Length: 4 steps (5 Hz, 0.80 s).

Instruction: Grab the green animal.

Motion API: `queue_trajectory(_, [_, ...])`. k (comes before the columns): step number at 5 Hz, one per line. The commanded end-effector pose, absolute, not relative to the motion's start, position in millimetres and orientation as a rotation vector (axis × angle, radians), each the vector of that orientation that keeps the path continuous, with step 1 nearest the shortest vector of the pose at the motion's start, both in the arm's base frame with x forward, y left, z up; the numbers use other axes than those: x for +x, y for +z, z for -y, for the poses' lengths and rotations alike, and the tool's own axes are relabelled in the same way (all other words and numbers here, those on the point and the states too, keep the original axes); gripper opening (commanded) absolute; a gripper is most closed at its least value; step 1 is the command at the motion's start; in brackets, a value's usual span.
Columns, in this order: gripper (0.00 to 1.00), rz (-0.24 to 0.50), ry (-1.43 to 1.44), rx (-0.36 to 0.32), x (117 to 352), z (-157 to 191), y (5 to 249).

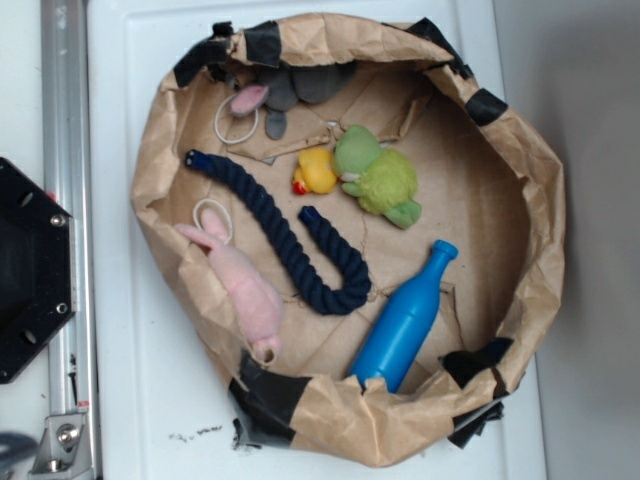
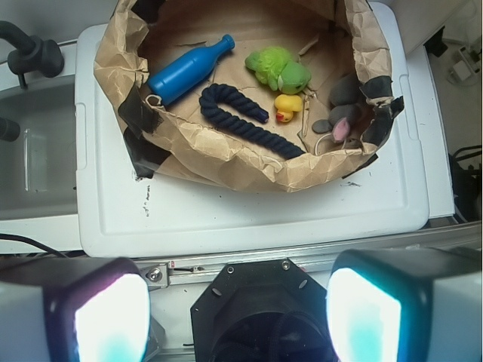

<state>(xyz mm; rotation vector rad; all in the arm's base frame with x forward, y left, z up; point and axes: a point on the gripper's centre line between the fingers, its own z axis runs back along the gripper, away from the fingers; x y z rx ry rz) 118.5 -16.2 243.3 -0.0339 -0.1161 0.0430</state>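
The green animal (image 1: 377,177) is a lime-green fuzzy plush lying in the upper middle of the brown paper nest (image 1: 150,170), right beside a small yellow duck (image 1: 316,172). In the wrist view the green animal (image 2: 278,69) sits far off near the top, inside the paper nest (image 2: 226,154). My gripper (image 2: 238,317) is open, with its two pale pads wide apart at the bottom corners and nothing between them. It hangs over the black robot base, well short of the nest. The arm does not show in the exterior view.
Inside the nest lie a dark blue rope (image 1: 290,235), a blue bottle (image 1: 405,320), a pink rabbit (image 1: 240,285) and a grey plush mouse (image 1: 285,90). The nest stands on a white lid (image 2: 249,207). The black base (image 1: 25,270) sits at the left, beside a metal rail (image 1: 62,120).
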Motion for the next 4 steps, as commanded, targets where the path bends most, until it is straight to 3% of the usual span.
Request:
queue_trajectory(1, [1.00,0.116,0.043,-0.034,118.5,16.2,243.3])
queue_trajectory(2, [1.00,0.088,0.001,0.123,168.5,-15.5,224.2])
queue_trajectory(3, [1.00,0.144,-0.060,0.092,208.2,-33.3,208.4])
queue_trajectory(4, [1.00,0.162,-0.174,0.088,250.2,-33.6,165.7])
